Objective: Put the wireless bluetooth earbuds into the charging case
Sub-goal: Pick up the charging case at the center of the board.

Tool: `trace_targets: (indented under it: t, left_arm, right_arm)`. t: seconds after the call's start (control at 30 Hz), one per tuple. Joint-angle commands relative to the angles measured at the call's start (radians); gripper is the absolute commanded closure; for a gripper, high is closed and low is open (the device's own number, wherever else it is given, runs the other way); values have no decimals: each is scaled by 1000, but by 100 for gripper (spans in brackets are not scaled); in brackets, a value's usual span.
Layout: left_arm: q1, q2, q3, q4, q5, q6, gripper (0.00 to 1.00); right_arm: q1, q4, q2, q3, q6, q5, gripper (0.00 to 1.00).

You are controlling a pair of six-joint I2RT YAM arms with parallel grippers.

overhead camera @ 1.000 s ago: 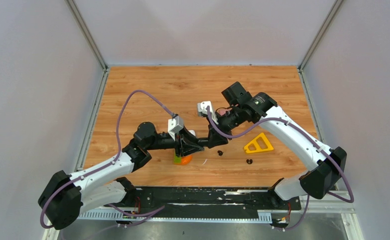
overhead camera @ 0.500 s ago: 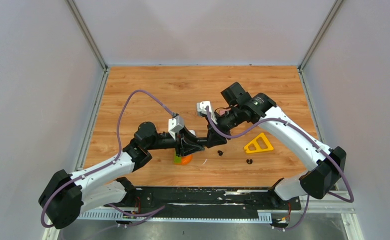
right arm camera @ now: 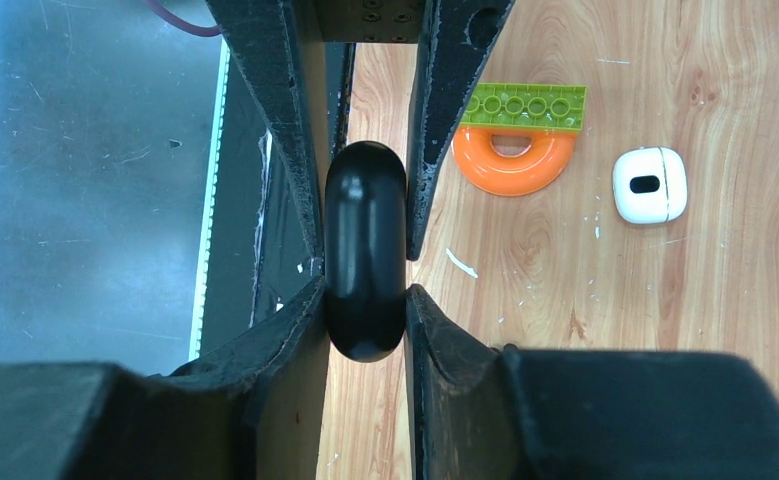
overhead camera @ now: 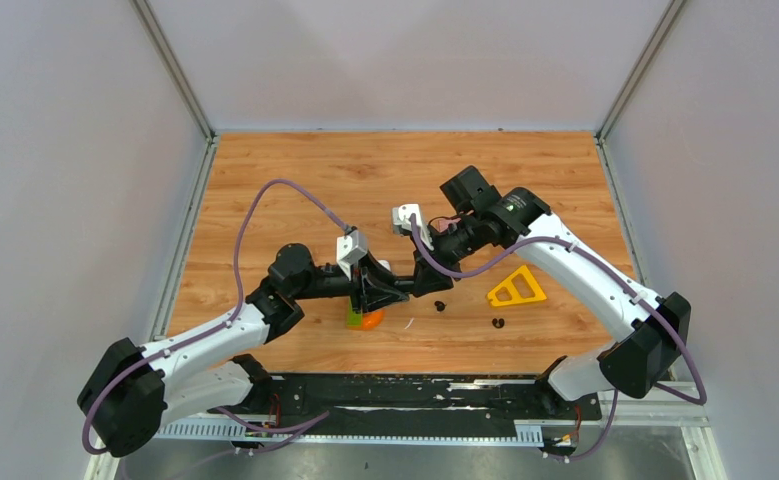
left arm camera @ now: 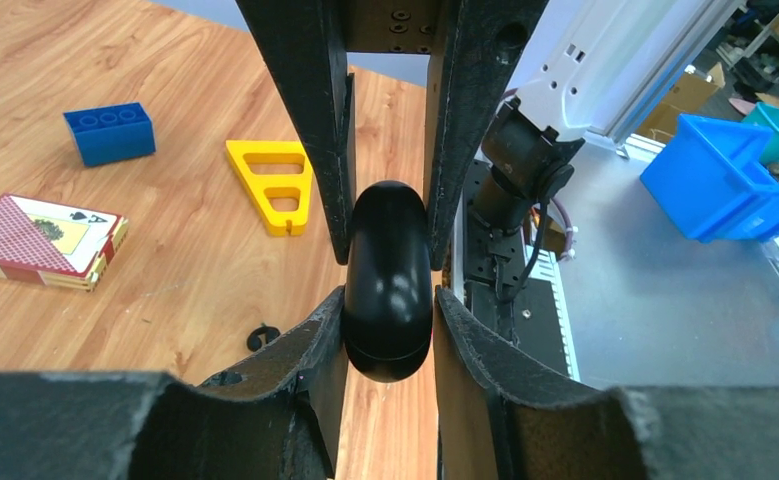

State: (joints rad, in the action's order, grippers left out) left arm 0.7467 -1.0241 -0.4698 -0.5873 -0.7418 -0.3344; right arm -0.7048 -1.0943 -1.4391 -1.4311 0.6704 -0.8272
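Two grippers, one object: left gripper (left arm camera: 387, 296) and right gripper (right arm camera: 365, 292) each sit clamped on the black case (left arm camera: 386, 250), jaws pressed to its flanks, coming at it from opposite ends. The case is held off the table (overhead camera: 295, 180) btwn them. Its long axis runs along the line joining the two grippers, i.e. approx. left-right in the top view. A faint seam shows near the left gripper's end. The lid looks not yet open, so my read is the step in hand = prying it apart.

Neither black bud is in the case. The nearer black earbud (overhead camera: 440, 305) lies on the table just right of the grip point, toward the near edge. The second black earbud (overhead camera: 498, 323) lies farther right, closer to that edge. Both are on the side of the right arm (overhead camera: 585, 270), so it prob. has the shorter reach. No sign of the white earbuds in any view.

Clutter: orange ring (right arm camera: 514, 165) against green brick (right arm camera: 525, 105) below the left gripper, white case (right arm camera: 648, 185) beside them, white sliver (right arm camera: 460, 263), and yellow triangle (overhead camera: 516, 287) beyond the nearer bud. Bare wood around both buds leaves room for a straight drop.
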Motion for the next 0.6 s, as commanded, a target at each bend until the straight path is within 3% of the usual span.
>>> trace_targets:
  t: [0.0,0.23,0.37,0.57]
  left_arm:
    - [5,-1,-25,-17,2,3,57]
    - [5,-1,-27,-10,0,12,69]
    - [5,1,-27,-2,8,12,59]
    - [5,12,-29,20,22,26,55]
  right_arm:
    - [-6,34,29,-14,-4,-7,77]
    - [-6,35,33,-5,-4,-4,77]
    - [-6,37,38,-10,-9,-4,77]
    - [-4,34,40,-12,-6,2,77]
